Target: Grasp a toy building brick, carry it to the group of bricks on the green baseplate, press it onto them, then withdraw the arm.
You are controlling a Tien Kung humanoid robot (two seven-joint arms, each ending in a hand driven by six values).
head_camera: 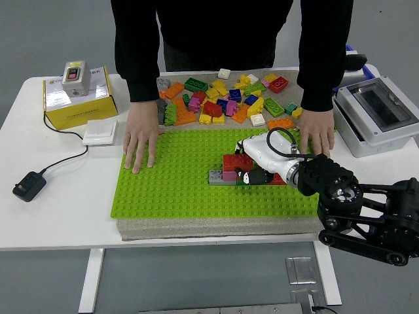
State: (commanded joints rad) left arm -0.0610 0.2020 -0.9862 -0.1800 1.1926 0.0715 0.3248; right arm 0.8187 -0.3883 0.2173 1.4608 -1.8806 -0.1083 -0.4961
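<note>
The right hand (252, 171) presses down on the brick group (234, 169) on the green baseplate (170, 190) at centre frame; whether its fingers grip anything I cannot tell. Next, it should release and withdraw.

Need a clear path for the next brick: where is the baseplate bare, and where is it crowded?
Bare: the green baseplate between the person's hand and the group of bricks, plus its near strip. Crowded: the loose brick pile behind, and the right part under the right hand.
</note>
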